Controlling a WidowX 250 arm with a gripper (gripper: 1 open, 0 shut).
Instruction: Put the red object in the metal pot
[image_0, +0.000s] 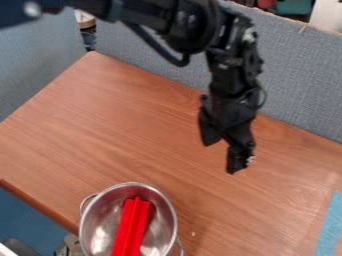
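1. The red bar (131, 227) lies inside the metal pot (98, 232), at the near left of the wooden counter (160, 140).
2. The black robot hand (225, 153), released, hangs over the counter's far right part, well apart from the pot.

One pot (162, 215) – one red object (131, 228) – one table (160, 130).

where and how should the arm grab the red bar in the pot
Probably best from above, pinching the upper end of the red bar across its narrow width: it is long and slim, leans inside the pot, and that end stands freer of the wall
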